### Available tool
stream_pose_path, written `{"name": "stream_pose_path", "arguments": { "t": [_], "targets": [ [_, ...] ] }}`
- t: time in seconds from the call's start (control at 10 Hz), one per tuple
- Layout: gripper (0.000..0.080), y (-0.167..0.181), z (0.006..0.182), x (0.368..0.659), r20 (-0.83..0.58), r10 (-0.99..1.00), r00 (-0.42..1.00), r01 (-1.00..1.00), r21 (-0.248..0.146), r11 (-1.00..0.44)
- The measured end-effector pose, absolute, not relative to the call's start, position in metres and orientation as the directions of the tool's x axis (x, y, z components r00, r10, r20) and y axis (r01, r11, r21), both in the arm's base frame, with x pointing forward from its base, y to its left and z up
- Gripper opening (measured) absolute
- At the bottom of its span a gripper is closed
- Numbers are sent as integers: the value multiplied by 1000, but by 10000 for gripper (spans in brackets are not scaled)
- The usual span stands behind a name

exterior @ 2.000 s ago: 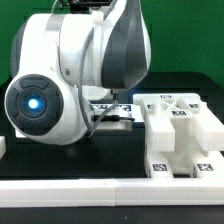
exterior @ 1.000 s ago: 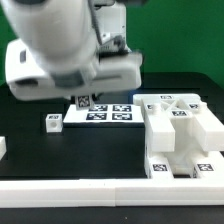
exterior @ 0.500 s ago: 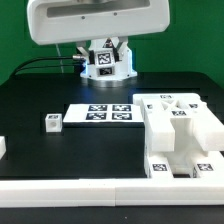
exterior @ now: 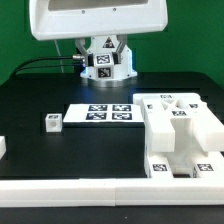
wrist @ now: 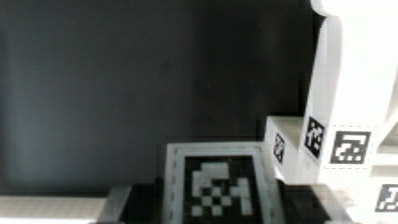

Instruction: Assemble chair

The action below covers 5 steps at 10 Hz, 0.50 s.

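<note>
Grips a small tagged white piece (wrist: 215, 172) in the gripper (wrist: 221, 203), with the fingertips cut off at the frame edge. Shows a cropped arm housing (exterior: 100, 20) and the gripper in the exterior view. Chair blocks (exterior: 178, 128) at that view's right; small cube (exterior: 53, 122) near the marker board (exterior: 100, 113).

Bare table (exterior: 30, 100) around small cube (exterior: 53, 122); chair assembly (exterior: 180, 135) likely obstructs.
</note>
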State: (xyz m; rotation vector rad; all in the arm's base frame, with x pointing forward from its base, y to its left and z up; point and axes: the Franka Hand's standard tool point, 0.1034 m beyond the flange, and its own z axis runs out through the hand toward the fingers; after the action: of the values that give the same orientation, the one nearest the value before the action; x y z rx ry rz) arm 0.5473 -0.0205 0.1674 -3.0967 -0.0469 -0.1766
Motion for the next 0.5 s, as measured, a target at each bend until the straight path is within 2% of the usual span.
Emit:
{"name": "stream_pose_path", "arguments": {
  "t": [0.2,0.3,0.4,0.5],
  "targets": [
    [284,28,180,548,208,8,978,19,-51,-999],
    [284,41,185,555,300,-4,954,15,-61,-998],
    [284,58,185,552,373,-28,928,-1,-73,-997],
    [284,66,181,549,408,-19,913,10,-68,-998]
  ]
}}
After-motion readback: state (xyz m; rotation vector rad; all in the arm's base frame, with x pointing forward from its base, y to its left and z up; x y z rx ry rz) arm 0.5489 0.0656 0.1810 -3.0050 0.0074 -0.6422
